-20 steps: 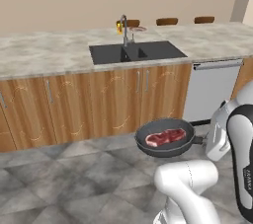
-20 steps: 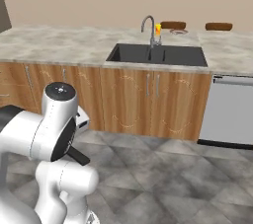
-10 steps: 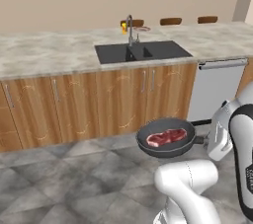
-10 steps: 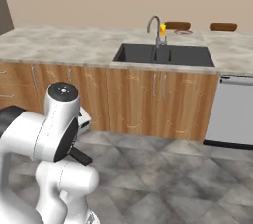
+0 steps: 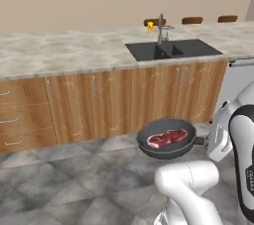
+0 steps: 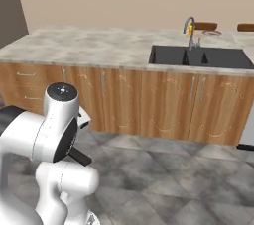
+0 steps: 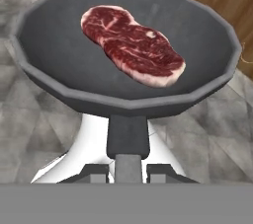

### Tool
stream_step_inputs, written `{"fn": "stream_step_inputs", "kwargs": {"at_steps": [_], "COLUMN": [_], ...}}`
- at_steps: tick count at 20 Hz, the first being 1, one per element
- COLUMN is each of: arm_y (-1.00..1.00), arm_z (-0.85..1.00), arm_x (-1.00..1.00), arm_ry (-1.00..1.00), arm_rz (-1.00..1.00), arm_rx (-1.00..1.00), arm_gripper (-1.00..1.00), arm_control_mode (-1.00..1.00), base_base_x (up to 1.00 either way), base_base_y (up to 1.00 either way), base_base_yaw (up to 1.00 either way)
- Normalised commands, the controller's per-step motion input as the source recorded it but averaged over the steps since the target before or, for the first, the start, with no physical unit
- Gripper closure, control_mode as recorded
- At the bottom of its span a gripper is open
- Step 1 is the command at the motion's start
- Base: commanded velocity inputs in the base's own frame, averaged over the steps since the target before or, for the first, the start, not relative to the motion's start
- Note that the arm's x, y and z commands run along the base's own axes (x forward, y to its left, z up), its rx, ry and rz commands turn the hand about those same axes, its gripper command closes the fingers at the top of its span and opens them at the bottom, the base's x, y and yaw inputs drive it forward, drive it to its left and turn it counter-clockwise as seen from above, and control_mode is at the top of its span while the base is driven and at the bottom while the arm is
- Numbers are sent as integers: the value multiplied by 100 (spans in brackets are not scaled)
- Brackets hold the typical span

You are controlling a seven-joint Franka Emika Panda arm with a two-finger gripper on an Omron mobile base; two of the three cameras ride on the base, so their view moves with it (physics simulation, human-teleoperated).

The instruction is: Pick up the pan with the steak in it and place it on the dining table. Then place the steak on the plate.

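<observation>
My gripper (image 7: 128, 171) is shut on the black handle of the pan (image 7: 123, 85), held level above the floor in front of my body. The steak (image 7: 132, 45), red with a pale fat edge, lies flat inside the pan (image 5: 166, 140), slightly off centre. In the left base view the gripper (image 5: 206, 141) sits at the handle's right end, partly behind my forearm. The dining table (image 5: 59, 53) with its beige marbled top and dark sink (image 5: 171, 49) stands ahead of me. Near the faucet, a small plate (image 6: 212, 32) with a reddish rim rests on the top.
A yellow cup (image 5: 150, 27) stands beside the faucet (image 5: 160, 25). Wooden cabinet fronts (image 5: 114, 100) with drawers at the left (image 5: 15, 120) and a steel dishwasher (image 5: 238, 83) face me. Chair backs (image 5: 192, 20) show behind the counter. Grey tiled floor (image 5: 59, 179) lies between.
The whole scene has slid to the right in both base views, so the base has driven left along the counter. The pan and steak stay held as before.
</observation>
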Motion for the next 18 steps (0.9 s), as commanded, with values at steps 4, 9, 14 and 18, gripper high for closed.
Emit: {"fn": "stream_step_inputs", "kwargs": {"at_steps": [4,9,14,18], "arm_y": [0,0,0,0], "arm_z": [0,0,0,0], "arm_x": [0,0,0,0], "arm_ry": [0,0,0,0], "arm_rz": [0,0,0,0], "arm_rx": [0,0,0,0], "arm_gripper": [100,100,100,100], "arm_control_mode": [100,100,100,100], "base_base_x": [1,5,5,2], "base_base_y": [100,100,100,100], "base_base_yaw": [0,0,0,1]}}
